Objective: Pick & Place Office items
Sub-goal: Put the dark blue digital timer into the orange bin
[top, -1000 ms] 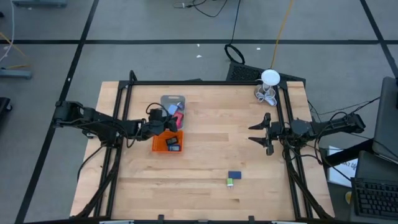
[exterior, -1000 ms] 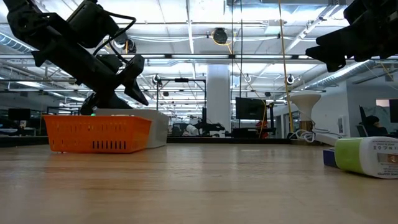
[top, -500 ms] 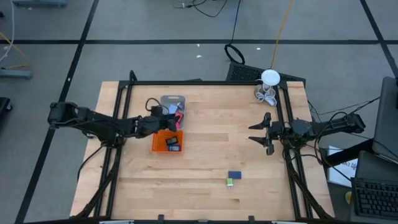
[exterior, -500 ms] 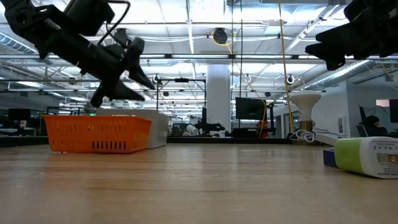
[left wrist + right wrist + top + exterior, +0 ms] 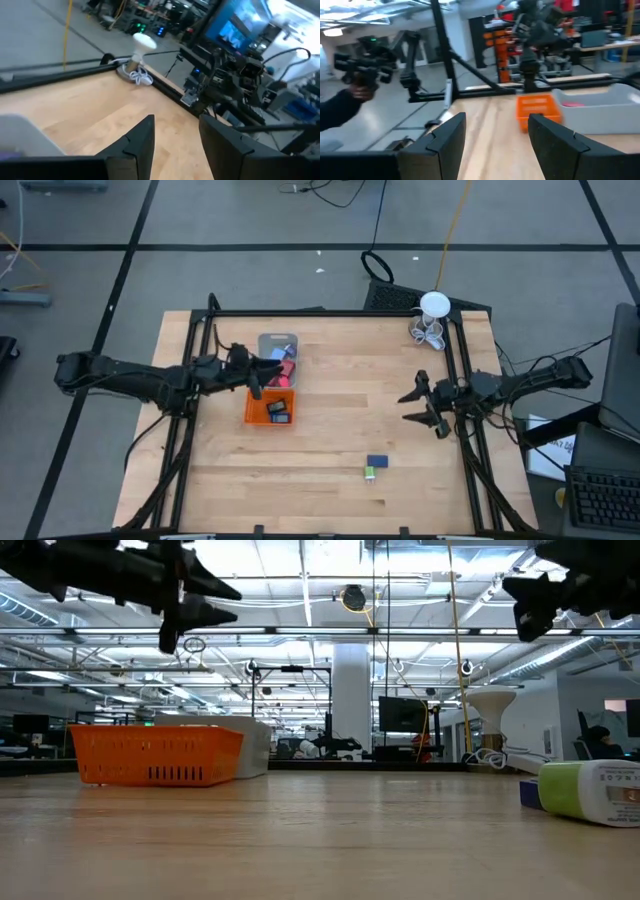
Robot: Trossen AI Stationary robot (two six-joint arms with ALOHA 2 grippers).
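Two office items lie on the bare table near its near edge: a blue block [image 5: 377, 462] and a green-and-white piece [image 5: 369, 473], also in the low view [image 5: 590, 790]. More pieces lie in the orange tray [image 5: 270, 407] and in the grey tray [image 5: 278, 348] behind it. My left gripper [image 5: 268, 372] hangs open and level above the two trays, high over them in the low view [image 5: 225, 602]. My right gripper [image 5: 407, 408] is open in the air near the table's right edge, with nothing between its fingers [image 5: 495, 120].
A white round thing with wire loops [image 5: 432, 315] stands at the far right corner. Black frame rails run along the left, right and far edges. Bare wood lies between the trays and my right gripper. A person's dark sleeve [image 5: 345, 102] shows beyond the table.
My left gripper has risen from just above the orange tray, tipped from pointing down to level, and drawn back a little toward the table's far left. My right gripper has shifted slightly toward the near edge. The trays and pieces have stayed in place.
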